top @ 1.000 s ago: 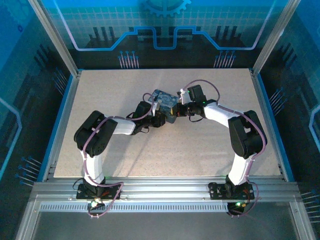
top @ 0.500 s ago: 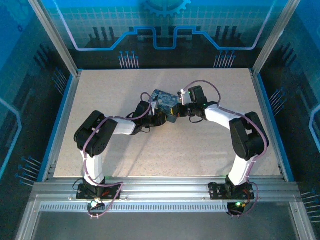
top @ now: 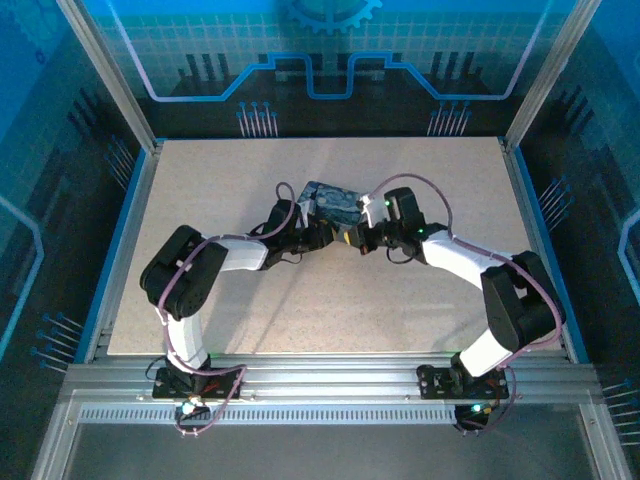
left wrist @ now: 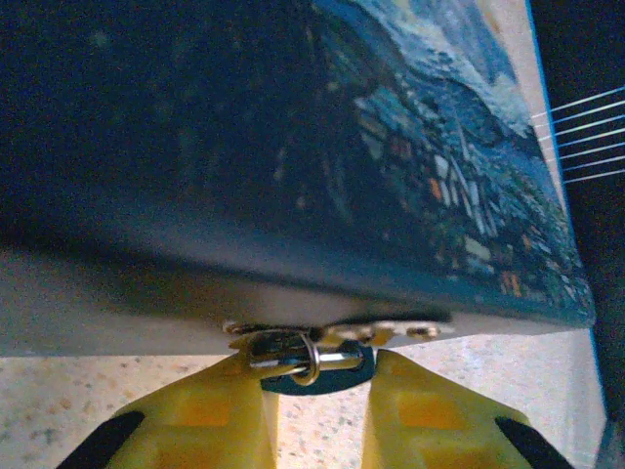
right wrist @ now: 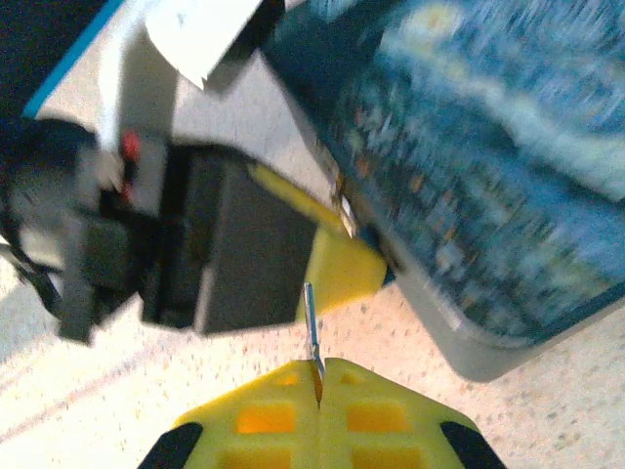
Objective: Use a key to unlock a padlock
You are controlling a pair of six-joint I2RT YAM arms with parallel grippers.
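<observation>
Your left gripper (left wrist: pixel 320 371) jaws pinch padlock (left wrist: pixel 293 354) at box (left wrist: pixel 293 147) near edge, mid-bench. Right gripper (right wrist: pixel 317 371) jaws pressed together on key (right wrist: pixel 310 322). Key not inserted; insertion, turn remain.

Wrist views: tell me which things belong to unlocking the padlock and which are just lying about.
Part of the job:
padlock, between the left fingers
key, pinched in the right fingers

Just there:
starry-print box, with the padlock at its lower edge
table
</observation>
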